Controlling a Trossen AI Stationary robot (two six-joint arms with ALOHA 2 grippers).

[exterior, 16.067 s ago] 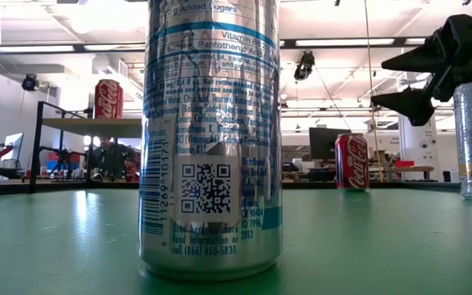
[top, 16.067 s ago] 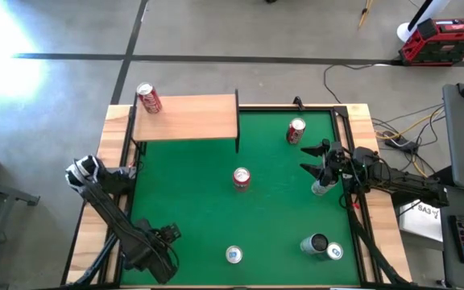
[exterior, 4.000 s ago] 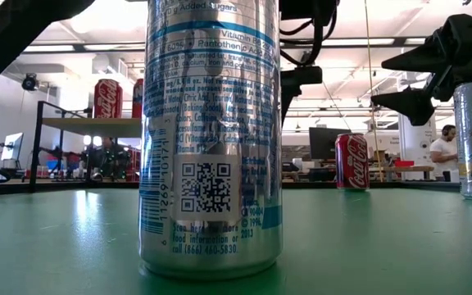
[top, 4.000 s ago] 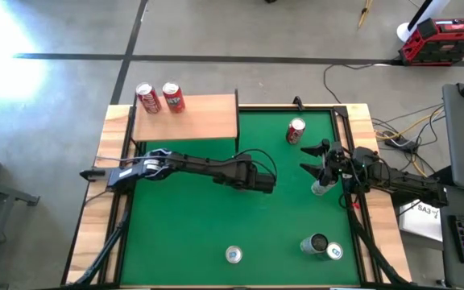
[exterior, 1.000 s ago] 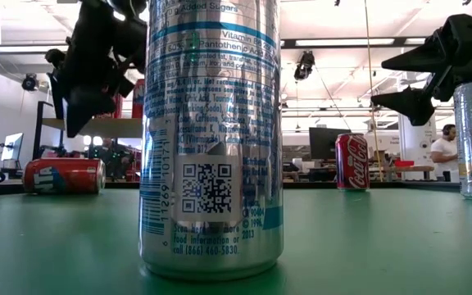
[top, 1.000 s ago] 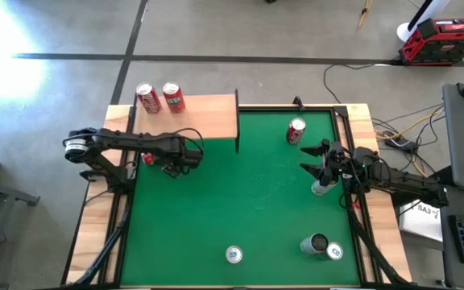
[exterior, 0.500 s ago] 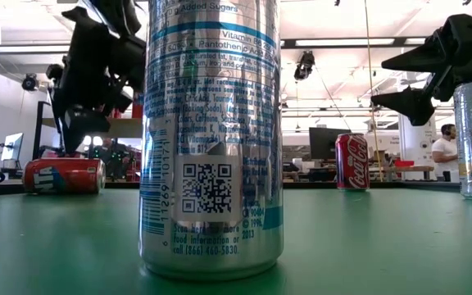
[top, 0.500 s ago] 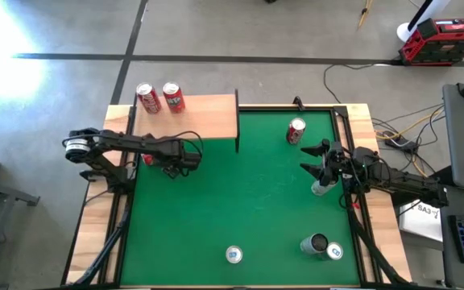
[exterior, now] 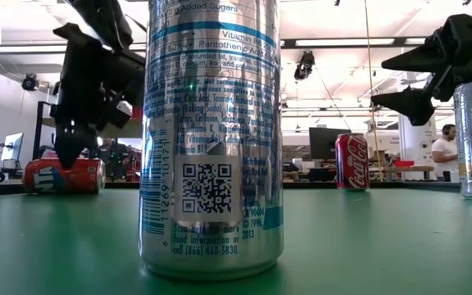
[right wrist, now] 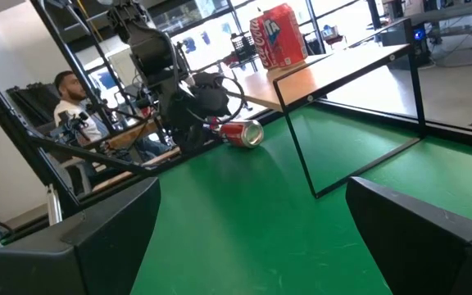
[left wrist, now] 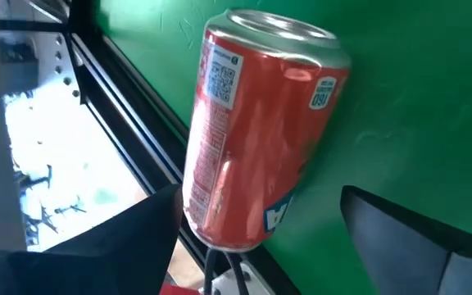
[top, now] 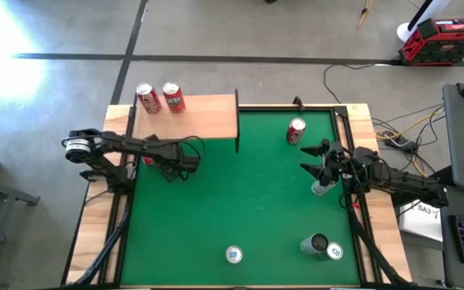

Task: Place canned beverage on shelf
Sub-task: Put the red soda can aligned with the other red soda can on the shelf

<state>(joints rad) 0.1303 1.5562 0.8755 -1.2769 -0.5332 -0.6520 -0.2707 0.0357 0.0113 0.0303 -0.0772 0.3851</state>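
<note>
Left hand (top: 167, 165) low over the green mat (top: 248, 201) just in front of the shelf (top: 188, 118), fingers spread either side of a red can (left wrist: 256, 131) lying on its side, not closed on it. Same can near the mat's left edge, beside the shelf's black legs. Two red cans (top: 159, 97) upright on the shelf's far left corner. Right hand (top: 316, 159) wide open and empty at the counter's right side, above a silver can (top: 321, 188). Another red can (top: 296, 130) upright nearby.

red cans (top: 160, 97), light-wood shelf (top: 196, 119), green mat (top: 248, 209), silver can with blue print (exterior: 211, 139)
</note>
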